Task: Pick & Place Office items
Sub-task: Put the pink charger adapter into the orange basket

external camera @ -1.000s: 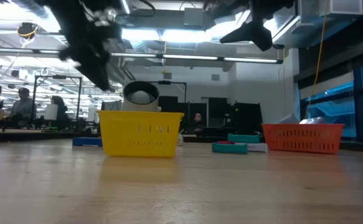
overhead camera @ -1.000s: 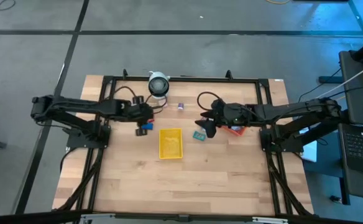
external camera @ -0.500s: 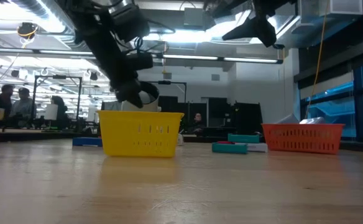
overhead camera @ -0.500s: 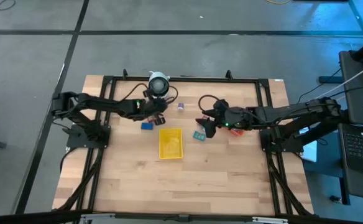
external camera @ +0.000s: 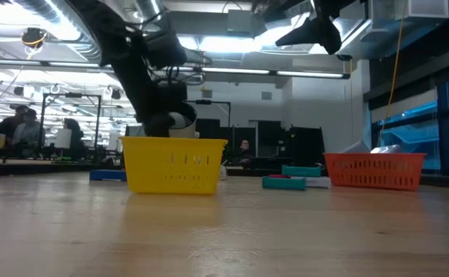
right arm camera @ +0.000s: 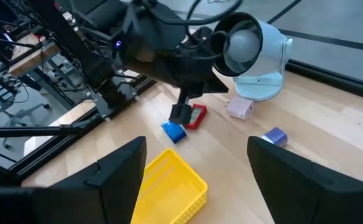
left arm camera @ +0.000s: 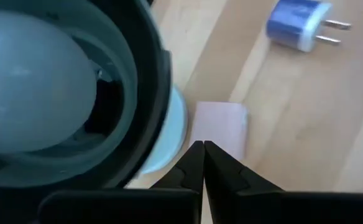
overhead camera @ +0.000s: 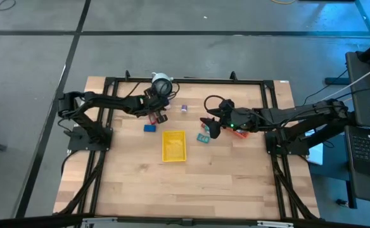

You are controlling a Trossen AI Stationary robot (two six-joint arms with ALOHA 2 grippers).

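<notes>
Two dark fingertips (left arm camera: 202, 163) of the left gripper (overhead camera: 160, 116) are seen pressed together with nothing between them, held above a pinkish white block (left arm camera: 221, 126) beside the white round camera (overhead camera: 162, 84). A lavender plug block (left arm camera: 297, 27) is seen near. A blue block (overhead camera: 149, 127) and a red block (right arm camera: 196, 116) are found just beside the yellow tray (overhead camera: 174, 145). The right gripper (overhead camera: 211, 128) is spread wide over a teal packet (overhead camera: 203, 137).

bright even overhead light, ceiling strip glare, soft shadows, blurred close foreground
</notes>
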